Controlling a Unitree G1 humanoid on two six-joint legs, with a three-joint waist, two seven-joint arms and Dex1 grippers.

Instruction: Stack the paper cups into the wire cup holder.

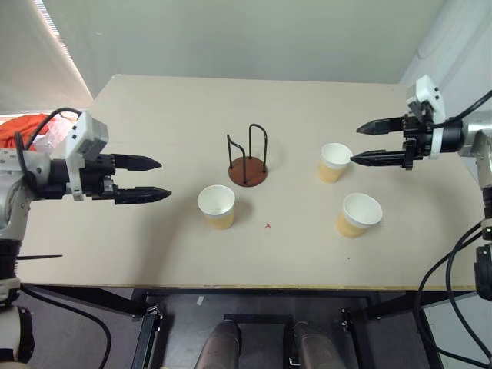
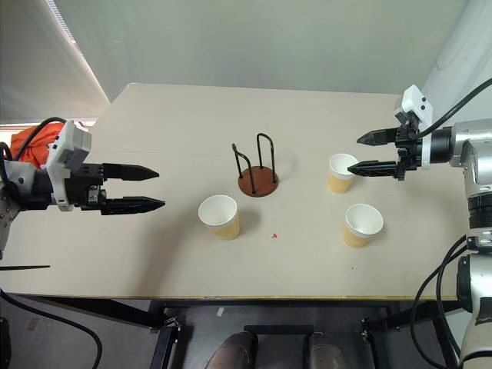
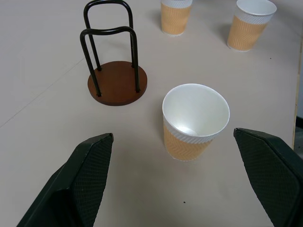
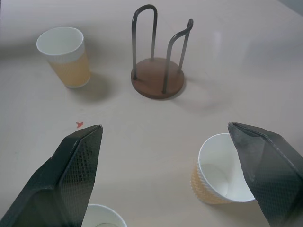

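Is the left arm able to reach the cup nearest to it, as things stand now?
Probably yes. The left gripper is open and aimed toward the nearest paper cup, which stands upright alone on the table. Nothing lies between them; the wire cup holder stands farther back.

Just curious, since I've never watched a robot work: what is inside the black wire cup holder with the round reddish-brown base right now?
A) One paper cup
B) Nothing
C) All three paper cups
B: the black wire cup holder with the round reddish-brown base stands empty, while the three yellowish-tan paper cups sit apart from it on the pale table.
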